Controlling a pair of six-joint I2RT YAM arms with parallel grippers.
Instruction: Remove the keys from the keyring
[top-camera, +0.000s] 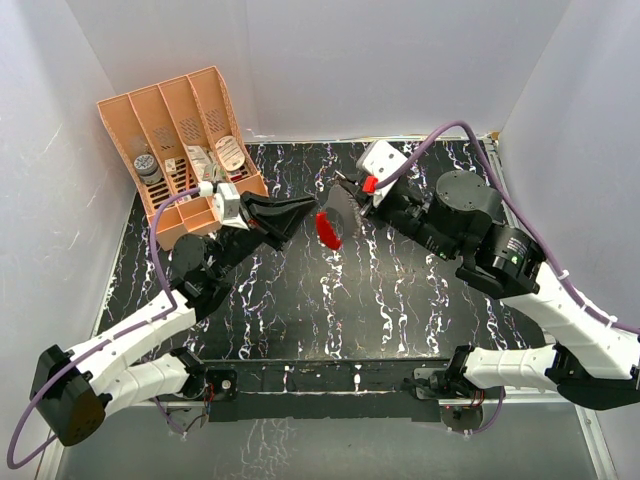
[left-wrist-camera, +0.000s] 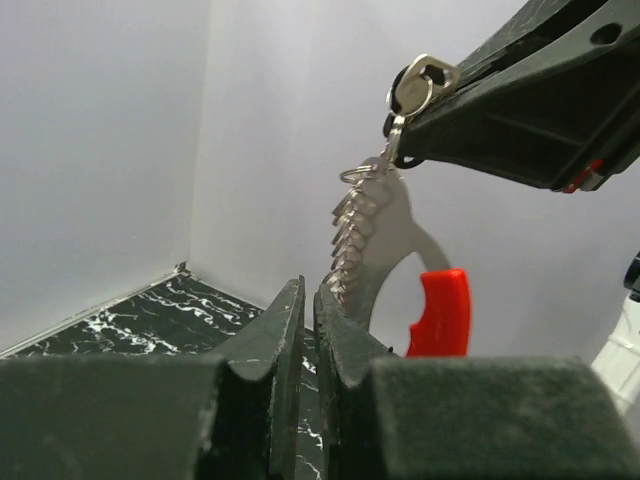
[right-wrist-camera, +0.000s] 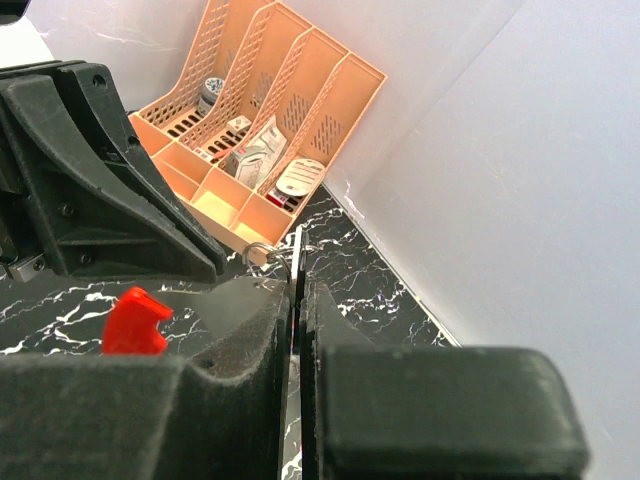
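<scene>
Top: keyring (top-camera: 328, 230) hangs between left gripper (top-camera: 306, 211) and right gripper (top-camera: 346, 201); left wrist: left jaws nearly together, nothing seen between, key (left-wrist-camera: 418, 85) pinched by right; right wrist: that pinch edge-on; probably light, stiff, slick, so take the tag by its flat faces.

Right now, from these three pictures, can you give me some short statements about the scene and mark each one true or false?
1. The peach organiser stands at the far left corner of the table. True.
2. The red keyring tag lies flat on the table. False: it hangs in the air below the right fingers.
3. The right fingers pinch the small key. True.
4. The left fingers are spread wide. False: they are almost together.
5. The organiser is empty. False: small items sit in several compartments.
</scene>
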